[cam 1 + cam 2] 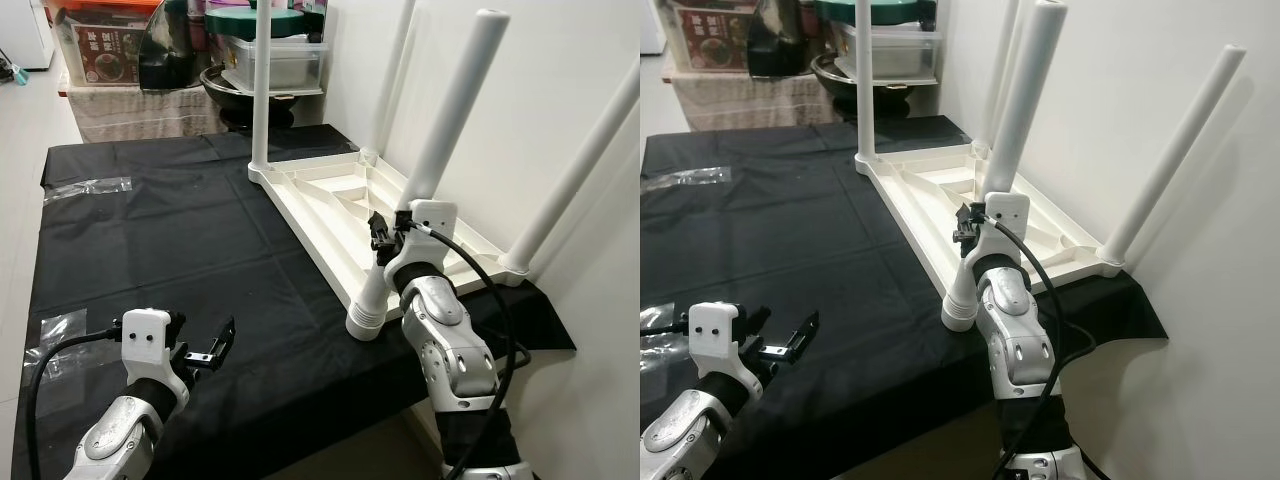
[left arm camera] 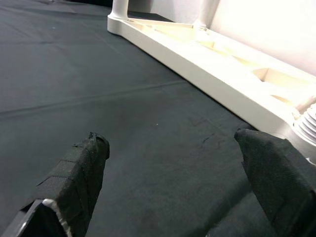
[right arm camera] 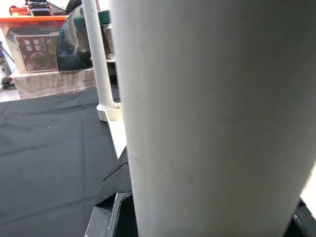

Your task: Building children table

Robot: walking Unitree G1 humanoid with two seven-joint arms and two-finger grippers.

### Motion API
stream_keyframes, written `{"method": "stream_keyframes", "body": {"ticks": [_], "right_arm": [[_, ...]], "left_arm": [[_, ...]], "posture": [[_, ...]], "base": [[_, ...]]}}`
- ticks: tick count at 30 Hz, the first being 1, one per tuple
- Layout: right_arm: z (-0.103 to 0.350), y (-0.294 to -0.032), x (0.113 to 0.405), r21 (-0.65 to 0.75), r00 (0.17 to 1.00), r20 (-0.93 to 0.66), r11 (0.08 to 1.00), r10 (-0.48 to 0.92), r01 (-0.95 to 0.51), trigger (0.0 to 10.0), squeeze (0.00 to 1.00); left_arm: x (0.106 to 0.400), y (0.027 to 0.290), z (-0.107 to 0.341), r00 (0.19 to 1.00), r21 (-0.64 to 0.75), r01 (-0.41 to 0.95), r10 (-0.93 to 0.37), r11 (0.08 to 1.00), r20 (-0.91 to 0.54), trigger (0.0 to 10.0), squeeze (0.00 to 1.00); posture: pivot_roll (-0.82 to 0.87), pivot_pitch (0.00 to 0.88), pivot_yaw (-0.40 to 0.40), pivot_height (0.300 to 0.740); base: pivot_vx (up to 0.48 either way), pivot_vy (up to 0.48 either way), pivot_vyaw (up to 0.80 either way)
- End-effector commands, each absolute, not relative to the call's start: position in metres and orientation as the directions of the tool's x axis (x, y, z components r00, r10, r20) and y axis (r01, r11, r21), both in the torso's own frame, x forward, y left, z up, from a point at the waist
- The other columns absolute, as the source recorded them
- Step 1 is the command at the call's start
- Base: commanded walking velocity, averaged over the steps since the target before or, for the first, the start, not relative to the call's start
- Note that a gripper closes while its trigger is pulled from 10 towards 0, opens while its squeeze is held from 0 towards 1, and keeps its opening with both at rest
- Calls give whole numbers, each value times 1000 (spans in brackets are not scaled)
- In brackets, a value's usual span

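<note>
Starting nearest to us, we find the left gripper [image 1: 205, 345] hovering low over the black cloth [image 1: 180, 230], its fingers [image 2: 79, 168] spread wide apart with nothing between them. A strip of clear tape [image 1: 55, 330] lies on the cloth just beside that arm. A little further in, the right gripper [image 1: 385, 235] is clamped on the near leg [image 1: 455, 110] of the white table top [image 1: 350, 205], low down on the leg just above its ribbed base [image 1: 365, 322]; in the right wrist view the leg [image 3: 207, 118] stands close against the dark fingers [image 3: 116, 185]. The table top lies upside down on the cloth, along the wall, with its four legs pointing up. Another strip of tape [image 1: 90, 187] lies near the cloth's far left edge. Beyond the cloth we see storage boxes [image 1: 105, 45], a dark bowl [image 1: 245, 90] and a clear tub [image 1: 280, 60].
</note>
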State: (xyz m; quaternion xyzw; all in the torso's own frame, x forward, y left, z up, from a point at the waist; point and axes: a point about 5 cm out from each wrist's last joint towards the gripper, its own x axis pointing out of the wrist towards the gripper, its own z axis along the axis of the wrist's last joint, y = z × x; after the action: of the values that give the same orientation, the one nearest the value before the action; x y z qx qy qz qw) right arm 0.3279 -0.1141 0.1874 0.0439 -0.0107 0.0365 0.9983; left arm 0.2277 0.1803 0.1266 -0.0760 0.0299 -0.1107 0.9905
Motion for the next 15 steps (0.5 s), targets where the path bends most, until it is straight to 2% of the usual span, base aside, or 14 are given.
{"method": "stream_keyframes", "body": {"ticks": [1, 15], "right_arm": [[137, -117, 323, 89, 971, -227, 994, 78, -60, 10000, 0], [135, -116, 323, 101, 961, -255, 992, 104, -80, 10000, 0]], "left_arm": [[228, 178, 124, 971, -155, 223, -233, 962, -47, 10000, 0], [228, 176, 123, 971, -159, 224, -234, 962, -47, 10000, 0]], "posture": [[86, 0, -113, 740], [86, 0, -116, 740]], "base": [[0, 0, 0], [0, 0, 0]]}}
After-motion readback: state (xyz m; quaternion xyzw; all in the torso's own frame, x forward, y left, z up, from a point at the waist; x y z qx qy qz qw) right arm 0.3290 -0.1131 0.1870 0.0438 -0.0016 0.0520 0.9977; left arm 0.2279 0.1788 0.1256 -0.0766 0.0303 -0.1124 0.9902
